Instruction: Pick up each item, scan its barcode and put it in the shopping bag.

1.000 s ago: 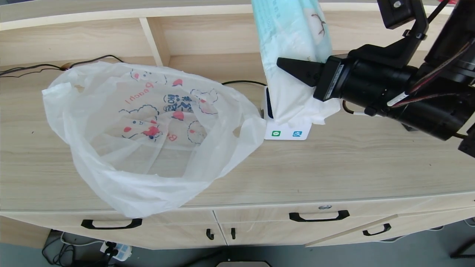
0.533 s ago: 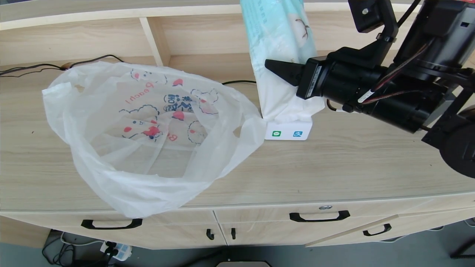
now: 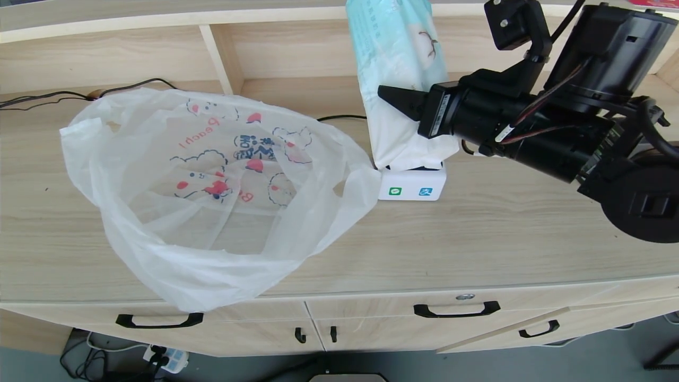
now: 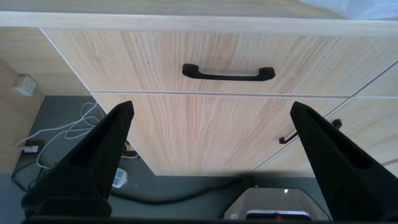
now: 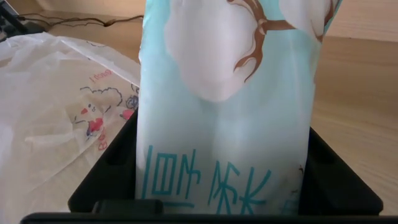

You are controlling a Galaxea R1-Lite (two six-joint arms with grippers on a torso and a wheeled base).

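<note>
Likely scanning: right gripper [image 3: 404, 101], jaws clamped on the tissue pack [image 3: 395, 63], holds it above the scanner [image 3: 411, 187] — next, left into the shopping bag [image 3: 212, 175]; left gripper [image 4: 211, 155] gapes wide.

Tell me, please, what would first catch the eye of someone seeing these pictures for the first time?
The tall blue-and-white tissue pack stands out most: the right gripper holds it upright right over the small white scanner at the back of the wooden counter. Next comes the big white shopping bag with cartoon prints, lying open on the counter to the robot's left of the scanner.
</note>
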